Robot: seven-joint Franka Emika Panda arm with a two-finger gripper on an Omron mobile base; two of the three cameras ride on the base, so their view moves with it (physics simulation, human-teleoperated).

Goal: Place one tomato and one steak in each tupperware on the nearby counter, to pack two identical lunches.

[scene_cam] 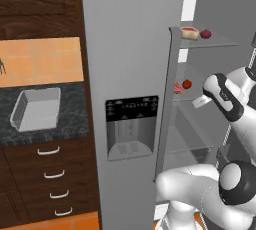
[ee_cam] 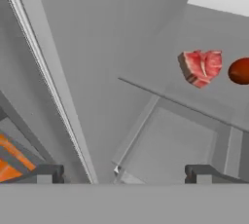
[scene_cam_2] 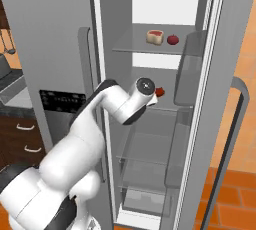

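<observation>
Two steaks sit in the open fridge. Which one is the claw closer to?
The steak on the middle shelf, beside the lower tomato. The claw faces it in the hand view; the other steak lies one shelf higher.

Heads up, your hand view chops the tomato (ee_cam: 240,70) off at its right edge, so you only get part of it next to the steak (ee_cam: 201,66). In the right base view the arm's wrist covers just the edge of the middle-shelf tomato (scene_cam_2: 160,91), most of it shows. In the left base view the fridge door's edge hides part of the lower steak (scene_cam: 177,88).
</observation>
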